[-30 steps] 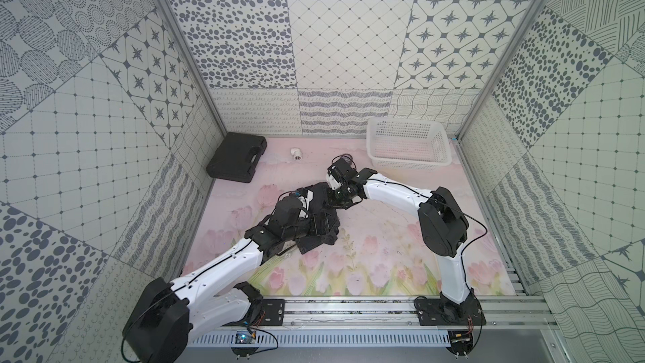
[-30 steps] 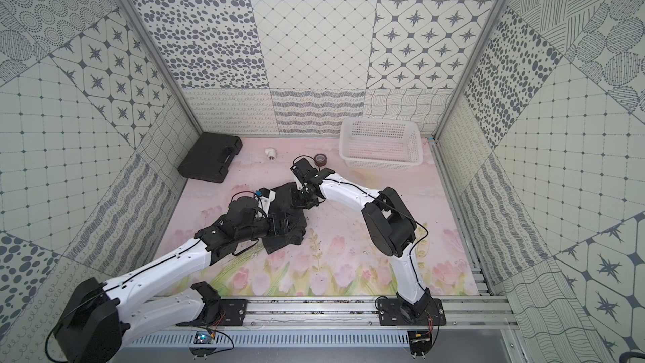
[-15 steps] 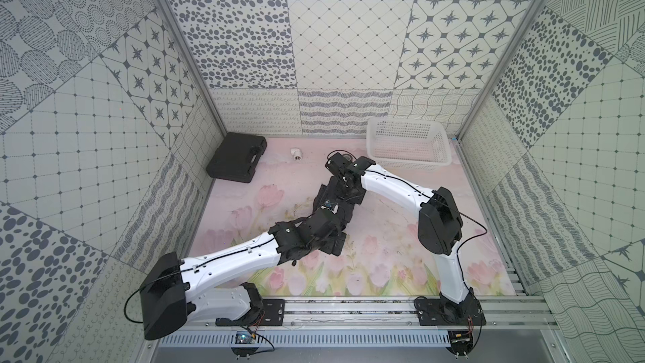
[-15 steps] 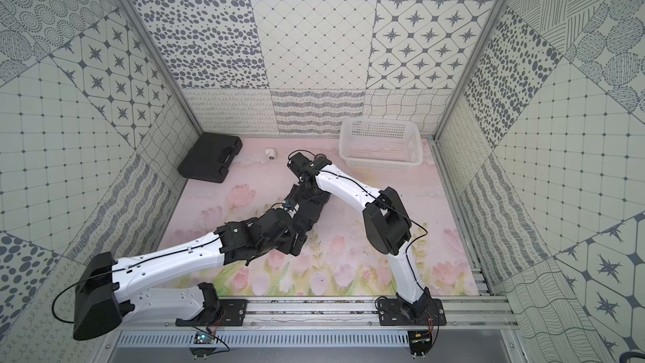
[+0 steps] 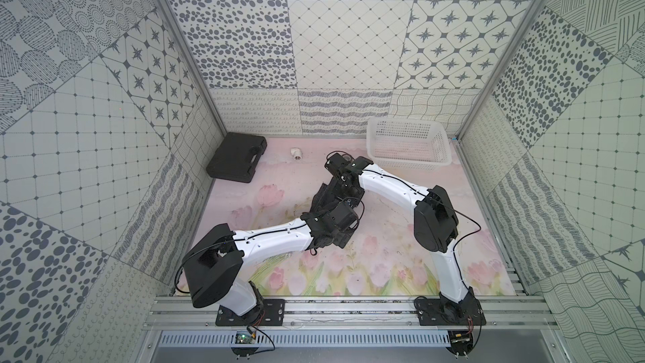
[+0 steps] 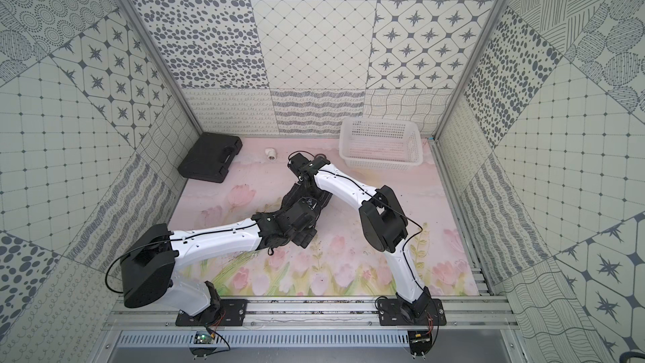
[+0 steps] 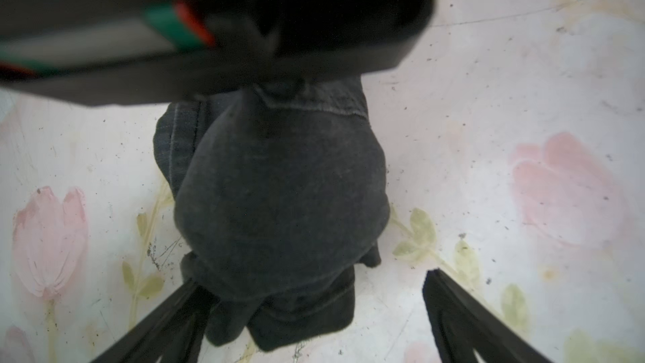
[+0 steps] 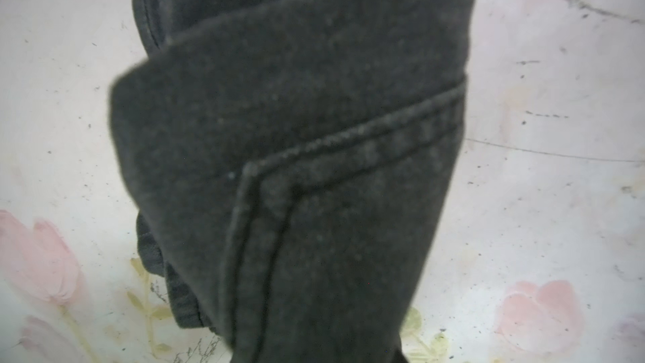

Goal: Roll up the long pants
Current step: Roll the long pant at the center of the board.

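**Bimanual cell, both top views and both wrist views.** The long pants [image 5: 323, 200] sit as a compact, dark charcoal bundle near the centre of the tulip-printed table [image 5: 384, 256]. In both top views the two wrists cover most of the bundle, and only its upper-left side and a flap at its lower end show.

The left arm [image 5: 272, 242] reaches in from 7 o'clock. The right arm [image 5: 391, 186] rises from 5 o'clock and bends over to meet the bundle from its 12 o'clock side.

*Left wrist view.* The left gripper [image 7: 312, 279] straddles one end of the bundle with its jaws wide apart. One of the fingers [image 7: 167, 319] touches the fabric edge; the opposite one stands clear of it over bare table. At the far end of the bundle a stitched hem and a pale-threaded seam show, and the cloth there runs up under a blurred black body.

*Right wrist view.* Folded cloth with a double-stitched seam fills the middle of the frame close to the lens and hides how the jaws stand. The right gripper [image 5: 340, 190] appears to be clamped on this fold, jaws nearly together.

*Surroundings, in a top view.*
- A white basket [image 5: 408, 164] stands at 1 o'clock from the bundle, against the back wall and well apart.
- A black case [image 5: 237, 158] lies at 10 o'clock in the back corner.
- A small white fitting [image 5: 296, 154] sits at 11 o'clock, between case and basket.
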### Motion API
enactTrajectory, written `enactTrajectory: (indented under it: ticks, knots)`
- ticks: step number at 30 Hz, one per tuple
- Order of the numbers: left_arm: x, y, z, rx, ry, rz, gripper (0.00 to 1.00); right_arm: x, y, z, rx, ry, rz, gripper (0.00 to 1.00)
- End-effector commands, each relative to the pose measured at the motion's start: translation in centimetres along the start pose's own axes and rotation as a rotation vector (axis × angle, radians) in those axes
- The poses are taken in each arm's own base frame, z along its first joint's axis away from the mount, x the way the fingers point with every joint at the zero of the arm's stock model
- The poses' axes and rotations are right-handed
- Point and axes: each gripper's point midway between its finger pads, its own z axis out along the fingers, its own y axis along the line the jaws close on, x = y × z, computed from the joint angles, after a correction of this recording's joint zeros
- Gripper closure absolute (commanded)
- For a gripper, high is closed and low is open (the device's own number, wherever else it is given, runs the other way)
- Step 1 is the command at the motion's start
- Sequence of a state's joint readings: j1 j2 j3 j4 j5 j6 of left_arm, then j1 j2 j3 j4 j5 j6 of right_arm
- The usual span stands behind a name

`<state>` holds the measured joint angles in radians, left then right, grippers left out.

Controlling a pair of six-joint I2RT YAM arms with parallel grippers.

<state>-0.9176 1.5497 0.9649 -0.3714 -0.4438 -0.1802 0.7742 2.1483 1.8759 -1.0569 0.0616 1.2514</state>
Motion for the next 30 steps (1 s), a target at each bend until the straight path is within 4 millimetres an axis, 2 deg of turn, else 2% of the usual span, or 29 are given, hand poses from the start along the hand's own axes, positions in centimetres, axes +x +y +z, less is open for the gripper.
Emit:
enactTrajectory:
  ticks: [1,4,5,8,10,11,12,13,14,18,22,28,30]
  knots:
    - [-2.8,0.1,1.2,0.094,-0.068,-0.080,0.16,4.1,2.2,0.8,-0.123,0.187,-0.009,1.00]
    - [-2.4,0.5,2.2,0.148,-0.044,-0.148,0.38,4.8,3.7,0.8,-0.257,0.264,0.009,1.00]
    - [-2.3,0.5,2.4,0.177,-0.037,-0.168,0.45,5.1,4.1,0.8,-0.309,0.291,0.020,0.96]
    - [-2.3,0.5,2.8,0.261,-0.029,-0.241,0.63,5.1,5.6,0.3,-0.463,0.344,0.024,0.68]
    - [-2.0,0.5,2.6,0.323,-0.028,-0.305,0.76,4.1,5.8,-0.1,-0.509,0.327,-0.002,0.53]
    - [-1.7,0.8,2.6,0.338,-0.024,-0.351,1.00,3.4,6.1,-0.5,-0.542,0.307,-0.019,0.38]
    - [-1.5,0.9,2.5,0.349,-0.029,-0.380,1.00,2.7,6.2,-0.9,-0.560,0.290,-0.030,0.28]
    - [-1.1,1.1,2.4,0.365,-0.032,-0.411,1.00,1.7,6.1,-1.4,-0.574,0.270,-0.038,0.13]
    - [-0.8,1.1,2.3,0.378,-0.032,-0.436,1.00,0.9,6.2,-1.9,-0.588,0.252,-0.050,0.03]
    - [0.4,1.8,1.9,0.451,-0.053,-0.591,1.00,-3.3,4.6,-3.8,-0.604,0.140,-0.066,0.03]
    - [1.2,2.6,1.1,0.532,-0.099,-0.735,1.00,-6.1,1.7,-3.4,-0.576,0.079,-0.080,0.03]
    - [1.6,2.5,1.3,0.577,-0.089,-0.808,1.00,-6.1,-0.3,-0.7,-0.522,0.116,-0.173,0.03]
    - [1.5,2.3,1.6,0.590,-0.085,-0.818,1.00,-5.5,0.5,-0.2,-0.575,0.140,-0.197,0.03]
